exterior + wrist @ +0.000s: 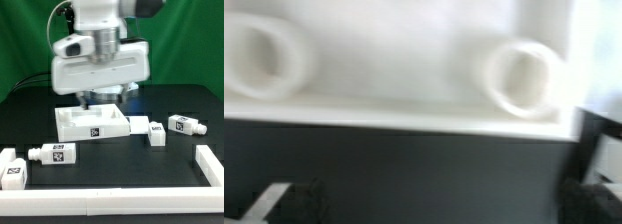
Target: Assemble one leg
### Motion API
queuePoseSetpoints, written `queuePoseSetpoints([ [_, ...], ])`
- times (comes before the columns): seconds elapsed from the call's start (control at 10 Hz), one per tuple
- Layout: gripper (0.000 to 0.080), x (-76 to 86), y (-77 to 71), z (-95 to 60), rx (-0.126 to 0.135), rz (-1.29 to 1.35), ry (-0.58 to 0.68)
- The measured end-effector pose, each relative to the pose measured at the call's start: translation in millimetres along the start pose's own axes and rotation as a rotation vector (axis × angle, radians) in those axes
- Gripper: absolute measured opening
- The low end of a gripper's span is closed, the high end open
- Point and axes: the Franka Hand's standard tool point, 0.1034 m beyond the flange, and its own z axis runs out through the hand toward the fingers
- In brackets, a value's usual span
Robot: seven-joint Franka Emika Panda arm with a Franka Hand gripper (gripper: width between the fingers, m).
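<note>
The large flat white panel [92, 122] lies mid-table. In the wrist view its edge [402, 80] fills the upper part, with two round corner sockets [523, 78] showing. My gripper [100, 98] hangs just behind and above the panel. Its jaws are open, and in the wrist view [441, 205] only dark table shows between the fingertips [287, 200]. Several white legs with tags lie loose in the exterior view: one [55, 153] at the front left, one [12, 170] at the far left, one [152, 130] beside the panel's right end, and one [186, 125] further right.
A low white rail [212, 165] runs along the exterior view's right side and the front edge of the black table. A green backdrop stands behind the arm.
</note>
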Motion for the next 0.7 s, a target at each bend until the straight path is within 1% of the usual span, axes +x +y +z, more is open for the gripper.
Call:
queuePoseSetpoints([
  [0.1,0.0649,-4.2,16.2,-7.0,-0.009,0.037,0.015],
  [0.5,0.0649,-4.0,15.4,-5.9,-0.008,0.040,0.014],
  [0.6,0.0649,-7.8,20.1,-3.1,-0.009,0.054,0.014],
  [0.7,0.0649,-21.7,37.2,5.4,-0.012,0.082,0.005],
])
